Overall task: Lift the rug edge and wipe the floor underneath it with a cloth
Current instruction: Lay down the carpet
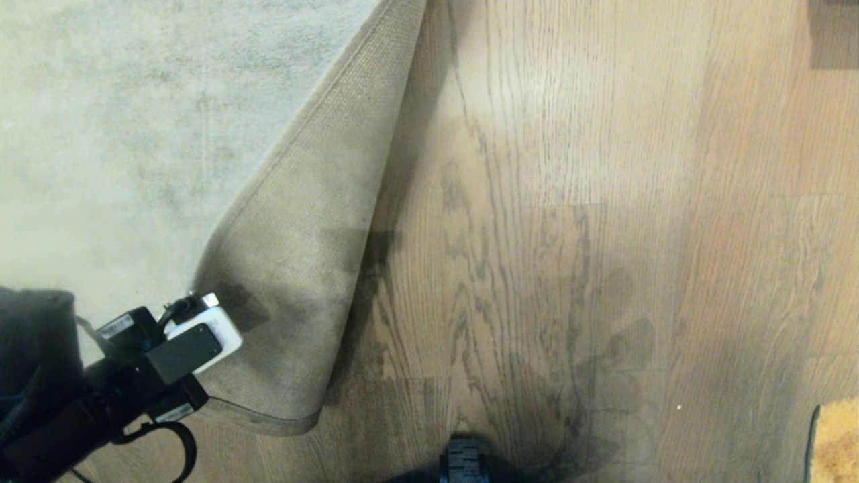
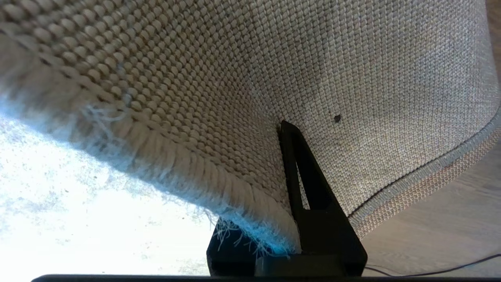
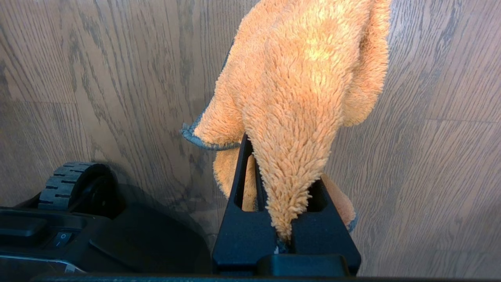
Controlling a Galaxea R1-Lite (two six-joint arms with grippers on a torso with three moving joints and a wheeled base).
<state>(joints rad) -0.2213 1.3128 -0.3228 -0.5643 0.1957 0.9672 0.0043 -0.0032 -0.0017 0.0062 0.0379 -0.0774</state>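
The rug edge is lifted and its corner folded back over the pale rug, so the tan woven backing faces up. My left gripper is shut on that edge at the lower left of the head view. One black finger lies against the backing; the other is hidden under the fringe. The wood-grain floor lies bare to the right of the fold. My right gripper is shut on the orange fuzzy cloth, which hangs above the floor. A corner of the cloth shows at the head view's lower right.
My base's black wheel sits at the bottom middle of the head view, well to the left of the hanging cloth in the right wrist view. A dark object lies at the far right corner. Open floor stretches between the fold and the cloth.
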